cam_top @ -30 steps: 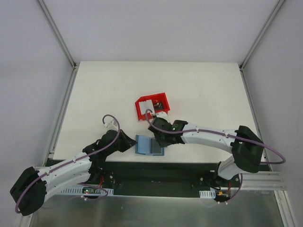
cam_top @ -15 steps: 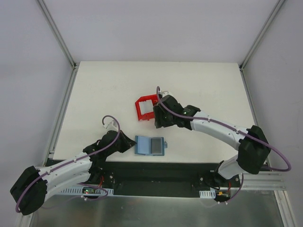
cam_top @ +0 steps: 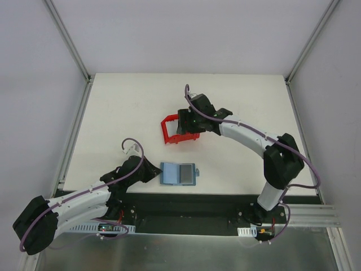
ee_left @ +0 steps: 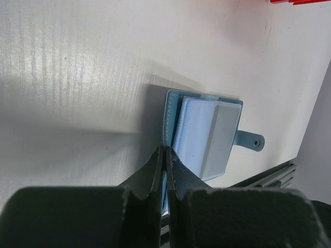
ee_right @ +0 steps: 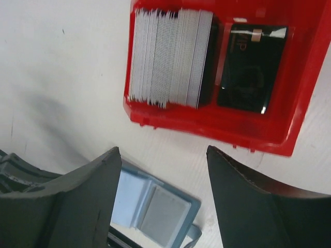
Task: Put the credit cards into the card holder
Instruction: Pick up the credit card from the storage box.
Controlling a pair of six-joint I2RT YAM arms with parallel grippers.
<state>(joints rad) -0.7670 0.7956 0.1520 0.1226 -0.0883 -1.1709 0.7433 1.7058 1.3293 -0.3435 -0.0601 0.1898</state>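
Note:
The teal card holder [cam_top: 169, 173] lies spread open near the table's front edge, with a grey card [cam_top: 184, 174] lying on its right half. My left gripper [cam_top: 155, 171] is shut, its tips [ee_left: 164, 151] lying over the left edge of the card holder [ee_left: 191, 129] beside that grey card [ee_left: 220, 139]. My right gripper [cam_top: 187, 121] hangs open and empty over the red bin [cam_top: 169, 131]. In the right wrist view its tips [ee_right: 163, 155] frame bare table between the bin [ee_right: 207, 126] and the holder [ee_right: 132, 199]. A stack of white credit cards [ee_right: 170, 57] and a dark card [ee_right: 252, 67] sit in the bin.
The bin has two compartments and stands mid-table behind the holder. The holder's snap tab [ee_left: 249, 140] points toward the table's right side.
My right gripper has left the card holder, travelled back over the red bin and opened wider; the grey card stays on the holder. The left gripper has not moved.

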